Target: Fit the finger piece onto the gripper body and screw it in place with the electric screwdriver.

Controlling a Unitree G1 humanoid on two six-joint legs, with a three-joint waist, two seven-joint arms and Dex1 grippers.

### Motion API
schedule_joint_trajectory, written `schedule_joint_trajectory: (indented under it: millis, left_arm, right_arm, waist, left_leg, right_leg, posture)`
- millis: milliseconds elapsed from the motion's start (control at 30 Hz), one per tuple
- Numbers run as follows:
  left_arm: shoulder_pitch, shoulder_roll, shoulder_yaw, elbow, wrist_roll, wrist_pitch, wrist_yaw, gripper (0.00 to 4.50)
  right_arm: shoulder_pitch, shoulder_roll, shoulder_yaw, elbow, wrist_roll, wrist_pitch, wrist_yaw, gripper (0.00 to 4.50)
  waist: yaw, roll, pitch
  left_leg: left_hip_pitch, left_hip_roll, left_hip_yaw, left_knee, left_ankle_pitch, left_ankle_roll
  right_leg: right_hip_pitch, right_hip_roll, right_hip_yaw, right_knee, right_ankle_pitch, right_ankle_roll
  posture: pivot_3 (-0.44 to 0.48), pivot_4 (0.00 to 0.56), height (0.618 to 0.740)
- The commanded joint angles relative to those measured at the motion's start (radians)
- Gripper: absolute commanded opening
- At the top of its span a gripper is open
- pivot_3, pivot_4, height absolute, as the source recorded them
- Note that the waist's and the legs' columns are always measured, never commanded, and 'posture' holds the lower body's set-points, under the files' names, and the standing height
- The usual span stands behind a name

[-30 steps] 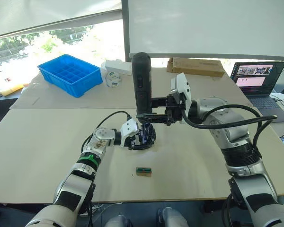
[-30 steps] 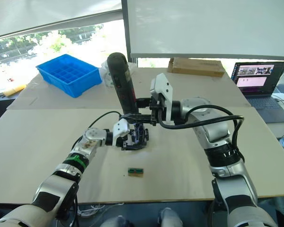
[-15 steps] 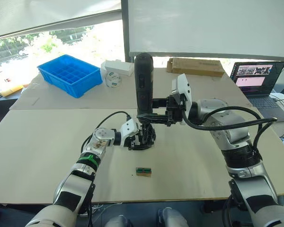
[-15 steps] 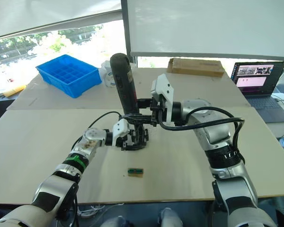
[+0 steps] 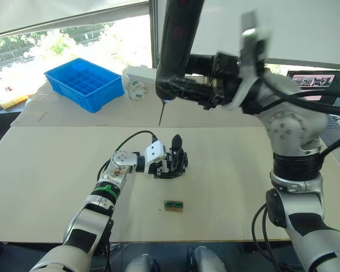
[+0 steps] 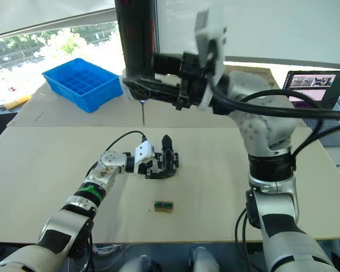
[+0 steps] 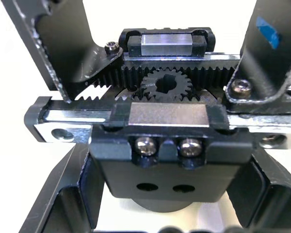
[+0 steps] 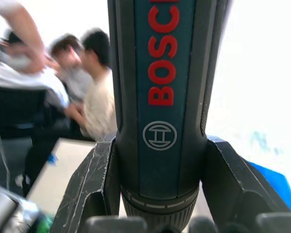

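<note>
I have the right gripper [image 5: 184, 85] clamped round the electric screwdriver [image 5: 177, 45], held high above the gripper body [image 5: 173, 163], its thin bit pointing down. The left gripper [image 5: 169, 165] grasps the gripper body on the table [image 5: 56, 170], one pointed finger standing up from it. Nearer me than the gripper body lies a small brown-and-green block [image 5: 173, 205]. Far beyond it sits a blue compartment tray [image 5: 84, 88].
</note>
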Motion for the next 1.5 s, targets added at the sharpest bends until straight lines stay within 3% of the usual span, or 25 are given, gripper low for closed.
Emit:
schedule_joint_trajectory:
  millis: [33,100,167,400,533,667,900,1500]
  left_arm:
    - [-0.006,0.01,0.0,-0.004,0.02,0.006,0.006,2.81]
    - [-0.014,0.025,0.005,-0.01,0.017,0.028,-0.002,3.87]
    - [-0.017,0.049,0.013,-0.027,0.007,0.036,-0.028,4.48]
    - [0.042,0.177,0.025,-0.257,-0.078,0.151,-0.201,4.5]
    - [0.193,0.305,-0.011,-0.576,-0.151,0.29,-0.343,4.5]
    - [0.323,0.333,-0.049,-0.8,-0.177,0.362,-0.329,4.5]
    - [0.364,0.262,-0.097,-0.777,-0.118,0.291,-0.229,4.5]
    - [0.364,0.208,-0.145,-0.686,-0.084,0.227,-0.188,4.5]
  right_arm:
    - [0.035,-0.005,-0.029,-0.067,0.1,0.063,0.001,1.92]
    - [0.072,-0.033,-0.035,-0.104,0.172,0.125,0.029,1.92]
    - [0.103,-0.065,-0.037,-0.132,0.224,0.176,0.053,1.92]
    - [0.24,-0.135,-0.039,-0.249,0.315,0.234,0.063,1.92]
    - [0.379,-0.141,-0.004,-0.335,0.259,0.188,0.055,1.92]
    - [0.501,-0.109,0.048,-0.379,0.145,0.089,0.02,1.92]
    - [0.628,-0.081,0.134,-0.378,-0.034,-0.09,0.039,1.92]
    - [0.661,-0.083,0.163,-0.381,-0.109,-0.148,0.035,1.92]
  waist:
    - [-0.001,0.0,0.0]
    - [0.0,0.0,0.0]
    - [0.0,-0.001,0.002]
    - [0.004,0.0,0.004]
    - [0.0,0.0,0.004]
    - [0.007,0.002,0.005]
    - [0.017,0.002,0.006]
    - [0.016,0.002,0.006]
  left_leg:
    - [0.0,0.0,0.0,0.0,0.0,0.0]
    - [0.0,0.0,0.0,0.0,-0.001,0.001]
    - [0.0,0.0,0.0,0.0,-0.001,0.001]
    - [-0.002,0.0,-0.001,0.0,-0.001,0.001]
    - [-0.001,-0.001,-0.001,0.0,-0.001,0.001]
    - [0.0,-0.001,0.0,0.0,-0.001,0.001]
    - [0.001,-0.002,0.0,0.002,-0.001,0.002]
    - [0.003,-0.002,0.001,0.002,-0.001,0.002]
  right_leg:
    - [0.0,0.0,0.001,0.0,0.0,0.001]
    - [0.0,0.0,0.002,0.0,0.001,0.001]
    - [0.0,-0.001,0.002,0.0,0.001,0.001]
    - [-0.001,-0.001,0.001,-0.001,0.001,0.001]
    - [-0.001,-0.001,0.001,-0.001,0.001,0.002]
    - [-0.001,-0.001,0.003,-0.001,0.0,0.003]
    - [0.0,-0.002,0.005,-0.002,-0.002,0.005]
    - [0.001,-0.001,0.005,-0.002,-0.002,0.004]
  posture:
    - [0.0,0.15,0.738]
    - [0.0,0.15,0.738]
    - [0.0,0.15,0.738]
    - [0.0,0.15,0.738]
    - [0.0,0.15,0.738]
    - [0.0,0.15,0.738]
    - [0.0,0.15,0.738]
    - [0.0,0.15,0.738]
